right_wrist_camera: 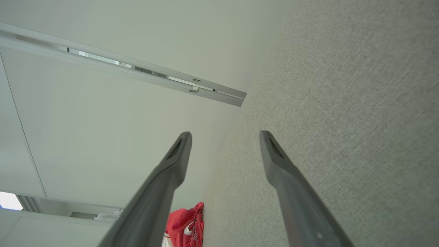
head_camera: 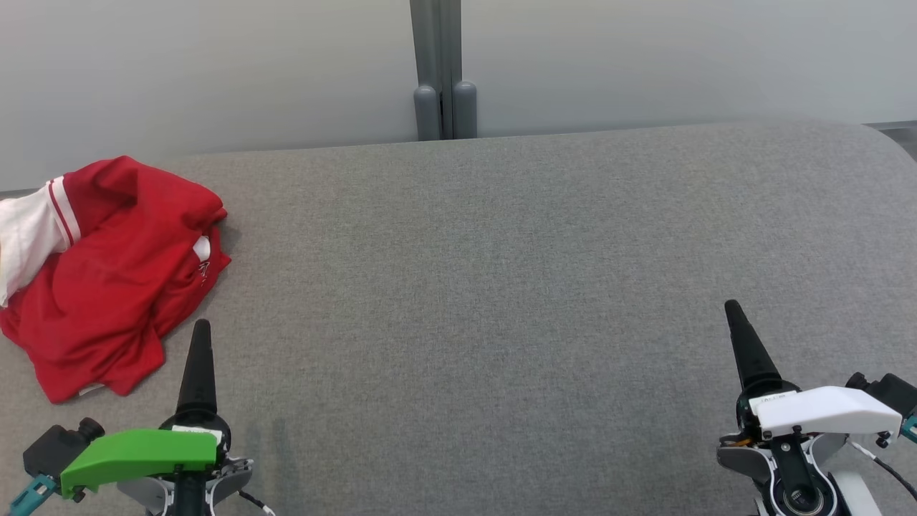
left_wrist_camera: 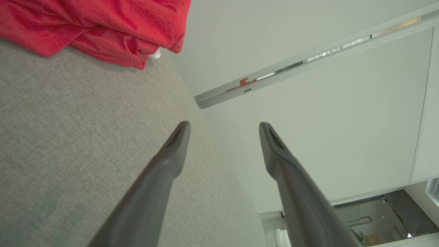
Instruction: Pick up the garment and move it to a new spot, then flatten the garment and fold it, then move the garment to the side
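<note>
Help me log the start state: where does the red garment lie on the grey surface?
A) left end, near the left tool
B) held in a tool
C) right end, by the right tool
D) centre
A: the red garment lies crumpled at the left end of the grey surface, beyond the left tool.

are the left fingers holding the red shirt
No, the left fingers stand open and empty, and the red shirt lies apart from them on the grey surface.

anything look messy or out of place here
Only the garment: it lies crumpled in a heap at the left end of the grey surface, with a white part bunched at its side. Nothing else stands out.
</note>
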